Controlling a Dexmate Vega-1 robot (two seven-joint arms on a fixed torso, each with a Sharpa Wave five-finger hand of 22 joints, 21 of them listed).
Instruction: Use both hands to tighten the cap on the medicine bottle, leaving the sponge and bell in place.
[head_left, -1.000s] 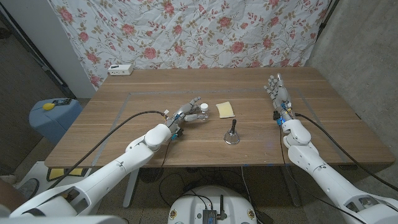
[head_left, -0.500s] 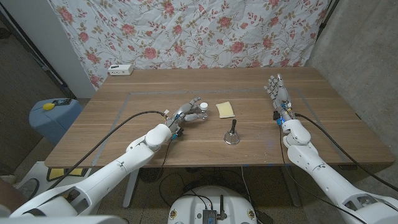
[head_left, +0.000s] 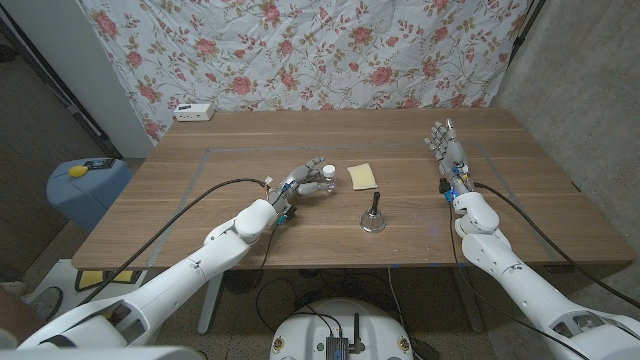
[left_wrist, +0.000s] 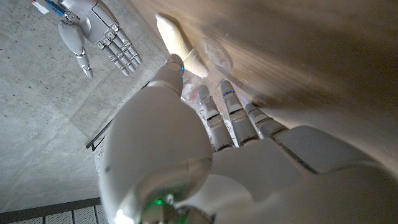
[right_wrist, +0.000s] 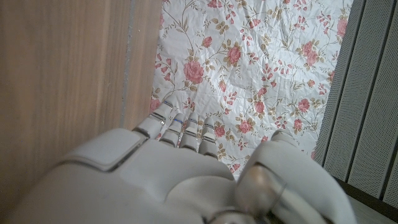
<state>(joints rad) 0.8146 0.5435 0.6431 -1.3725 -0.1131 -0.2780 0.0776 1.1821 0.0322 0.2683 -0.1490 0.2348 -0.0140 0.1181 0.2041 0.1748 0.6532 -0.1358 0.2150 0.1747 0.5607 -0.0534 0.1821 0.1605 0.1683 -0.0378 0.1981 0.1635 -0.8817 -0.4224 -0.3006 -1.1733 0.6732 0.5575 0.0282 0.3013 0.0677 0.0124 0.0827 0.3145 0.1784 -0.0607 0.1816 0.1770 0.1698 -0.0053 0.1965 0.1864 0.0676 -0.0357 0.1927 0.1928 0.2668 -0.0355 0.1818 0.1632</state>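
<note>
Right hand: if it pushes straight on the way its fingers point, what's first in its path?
Looks free: the right hand points toward the table's far edge, bare wood ahead, then the floral cloth. Depth beyond the edge is unclear.

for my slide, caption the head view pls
Left hand at the medicine bottle; right hand waits apart.

Small white-capped medicine bottle (head_left: 324, 177) stands upright beside the yellow sponge (head_left: 362, 176).

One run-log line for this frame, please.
left hand grips medicine bottle | right hand open, apart | sponge, bell on table
</note>
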